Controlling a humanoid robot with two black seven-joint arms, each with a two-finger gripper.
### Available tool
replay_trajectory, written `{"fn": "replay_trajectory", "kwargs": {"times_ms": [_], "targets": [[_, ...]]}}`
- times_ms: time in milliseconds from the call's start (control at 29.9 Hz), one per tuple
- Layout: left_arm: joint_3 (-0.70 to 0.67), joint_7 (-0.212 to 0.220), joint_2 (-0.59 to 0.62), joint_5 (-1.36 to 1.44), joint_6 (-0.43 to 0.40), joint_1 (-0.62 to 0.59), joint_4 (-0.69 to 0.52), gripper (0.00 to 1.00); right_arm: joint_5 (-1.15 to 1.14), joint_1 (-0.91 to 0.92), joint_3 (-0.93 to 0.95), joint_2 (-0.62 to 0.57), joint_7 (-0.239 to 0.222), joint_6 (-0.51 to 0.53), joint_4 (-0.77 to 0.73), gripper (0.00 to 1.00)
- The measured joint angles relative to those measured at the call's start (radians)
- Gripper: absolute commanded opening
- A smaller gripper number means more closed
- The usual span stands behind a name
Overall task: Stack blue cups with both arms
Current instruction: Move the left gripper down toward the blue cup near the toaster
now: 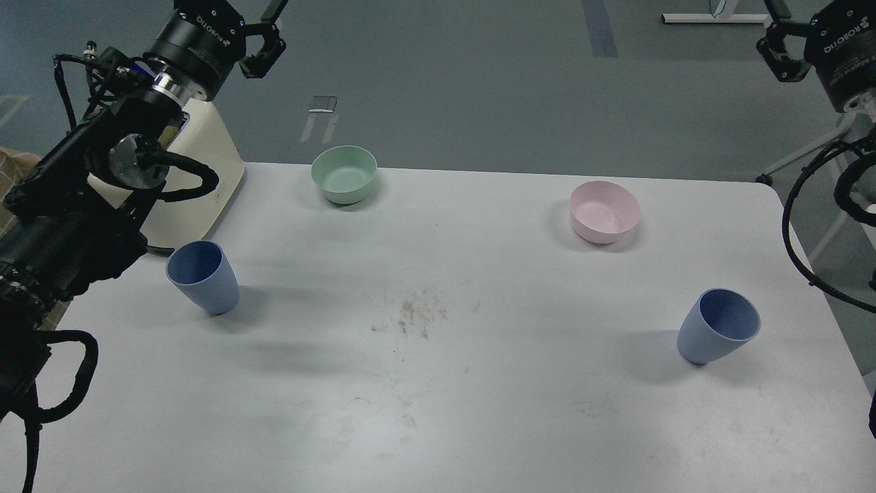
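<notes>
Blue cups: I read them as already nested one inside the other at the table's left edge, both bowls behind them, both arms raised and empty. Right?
Not nested. The head view shows the two blue cups standing apart, one at the table's left edge, the other near its right edge. The rest holds: the green bowl and pink bowl sit behind them, and the left gripper and right gripper are raised and empty.

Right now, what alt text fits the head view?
Two blue cups stand upright and far apart on a white table, the left cup and the right cup. Behind them sit a green bowl and a pink bowl; both arms are raised.
</notes>
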Motion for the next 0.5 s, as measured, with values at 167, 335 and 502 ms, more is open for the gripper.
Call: {"fn": "replay_trajectory", "kwargs": {"times_ms": [167, 335, 502], "targets": [[0.0, 0.0, -0.001, 0.002, 0.0, 0.014, 0.001, 0.98, 0.001, 0.001, -0.004, -0.001, 0.001, 0.0, 0.004, 1.0], [0.008, -0.001, 0.004, 0.001, 0.0, 0.014, 0.0, 0.98, 0.007, -0.004, -0.004, -0.002, 0.0, 0.0, 0.016, 1.0], [0.042, -0.001, 0.022, 0.007, 0.001, 0.036, 0.005, 0.98, 0.007, -0.004, -0.005, -0.01, -0.004, 0.0, 0.019, 1.0]]}}
